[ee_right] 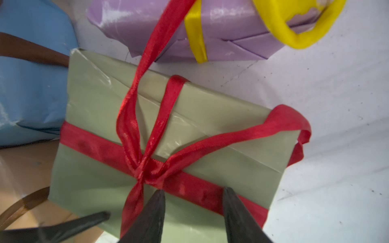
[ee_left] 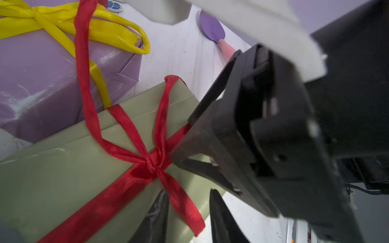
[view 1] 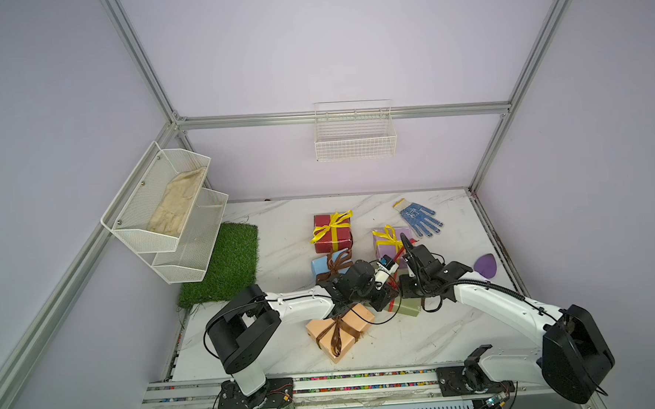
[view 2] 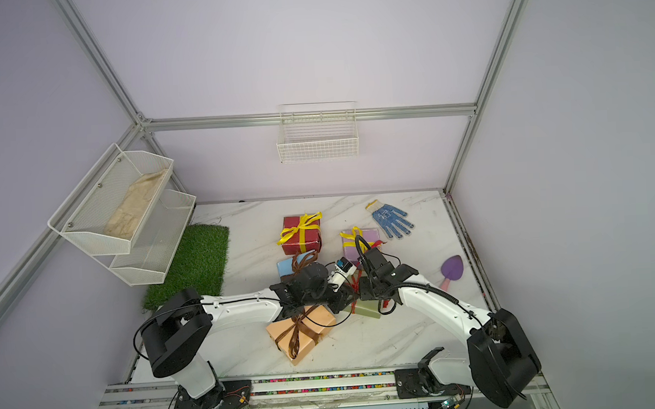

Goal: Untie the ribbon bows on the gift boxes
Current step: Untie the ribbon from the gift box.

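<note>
Both pairs of jaws are being held apart. The left gripper (ee_left: 188, 191) is being shown partly open, with a loose tail of the red ribbon (ee_right: 147, 174) being passed between its fingers (ee_left: 157, 210) unpinched. The right gripper (ee_right: 194, 190) is being shown about half open, its tips being set astride the ribbon's flat band just beside the knot, and nothing is being gripped. The olive green box (ee_right: 94, 105) beneath them is being crossed by that ribbon. Another red tail is being seen running across the lilac box (ee_right: 221, 27), at twelve o'clock from the olive one in both top views, its yellow ribbon (ee_right: 195, 35) tied. The light blue box (ee_right: 31, 73) is being seen at ten o'clock, the peach box (view 1: 357, 317) at eight, and the dark red box (view 1: 344, 233) at eleven.
</note>
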You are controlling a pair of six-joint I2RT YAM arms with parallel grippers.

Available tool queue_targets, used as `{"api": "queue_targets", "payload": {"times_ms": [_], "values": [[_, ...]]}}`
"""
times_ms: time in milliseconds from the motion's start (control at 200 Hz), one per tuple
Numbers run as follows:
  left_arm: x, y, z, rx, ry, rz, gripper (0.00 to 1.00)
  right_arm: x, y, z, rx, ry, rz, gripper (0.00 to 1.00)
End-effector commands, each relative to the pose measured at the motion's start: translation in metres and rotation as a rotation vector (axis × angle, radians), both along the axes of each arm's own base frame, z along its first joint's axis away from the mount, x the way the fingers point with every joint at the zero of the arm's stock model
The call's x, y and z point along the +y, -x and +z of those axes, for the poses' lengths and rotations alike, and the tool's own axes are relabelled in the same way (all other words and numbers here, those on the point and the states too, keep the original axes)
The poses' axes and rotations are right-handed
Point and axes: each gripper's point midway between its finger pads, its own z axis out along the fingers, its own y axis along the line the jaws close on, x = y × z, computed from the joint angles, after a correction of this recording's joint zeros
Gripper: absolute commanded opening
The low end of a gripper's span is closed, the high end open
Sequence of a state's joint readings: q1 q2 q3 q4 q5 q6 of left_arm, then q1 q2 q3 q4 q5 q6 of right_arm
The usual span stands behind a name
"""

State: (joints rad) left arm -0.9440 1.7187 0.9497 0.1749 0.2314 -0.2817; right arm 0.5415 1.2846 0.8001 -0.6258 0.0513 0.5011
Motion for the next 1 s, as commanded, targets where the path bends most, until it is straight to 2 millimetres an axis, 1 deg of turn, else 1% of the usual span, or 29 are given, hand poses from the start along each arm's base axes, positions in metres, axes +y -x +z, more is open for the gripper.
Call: {"api": "queue_targets", "payload": {"times_ms": [0,240,300,540,650,730,940,995], "values": [[-0.008,-0.016,0.013,-0.027,0.02,0.064,0.34,0.002,0.008,-0.011,0.031,-0.023,-0.014,0.47],[-0.005,-0.023,0.005,-0.025,-0.003,0.11,0.38,-0.001,0.009,-0.009,0.019,-0.025,-0.026,0.46],[-0.007,-0.022,0.001,-0.017,-0.007,0.101,0.38,-0.001,0.01,-0.009,0.016,-0.026,-0.028,0.46],[-0.018,-0.013,0.002,-0.003,0.006,0.048,0.37,-0.004,0.011,-0.011,0.019,-0.021,-0.037,0.45],[-0.021,-0.011,0.0,-0.003,0.003,0.039,0.34,-0.005,0.011,-0.01,0.015,-0.021,-0.043,0.44],[-0.019,-0.012,-0.004,0.0,-0.007,0.047,0.31,-0.006,0.012,-0.01,0.014,-0.023,-0.046,0.44],[-0.014,-0.012,-0.009,0.006,-0.021,0.068,0.17,-0.009,0.013,-0.012,0.013,-0.013,-0.055,0.44],[-0.013,-0.011,-0.009,0.009,-0.021,0.071,0.12,-0.01,0.013,-0.014,0.015,-0.013,-0.056,0.44]]}}
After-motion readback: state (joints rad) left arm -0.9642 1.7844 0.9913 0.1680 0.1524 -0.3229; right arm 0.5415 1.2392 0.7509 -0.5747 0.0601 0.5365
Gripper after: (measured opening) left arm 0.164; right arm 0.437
